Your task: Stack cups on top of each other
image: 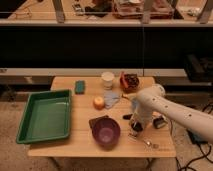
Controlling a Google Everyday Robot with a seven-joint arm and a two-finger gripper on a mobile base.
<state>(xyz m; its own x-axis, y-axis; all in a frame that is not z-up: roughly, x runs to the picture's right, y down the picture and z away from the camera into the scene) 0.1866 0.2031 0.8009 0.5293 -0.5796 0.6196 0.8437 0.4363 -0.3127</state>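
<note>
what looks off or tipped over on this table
The blue cloth lies crumpled by the orange ball; the white cup is upright. The pincer hangs low beside the purple bowl.

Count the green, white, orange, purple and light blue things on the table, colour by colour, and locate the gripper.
Green: 2, tray and small block.
White: 1, white cup.
Orange: 1, round object.
Purple: 1, bowl.
Light blue: 2, cloth and cup.
Total: 7.
Gripper: low over the table, right of the bowl.
</note>
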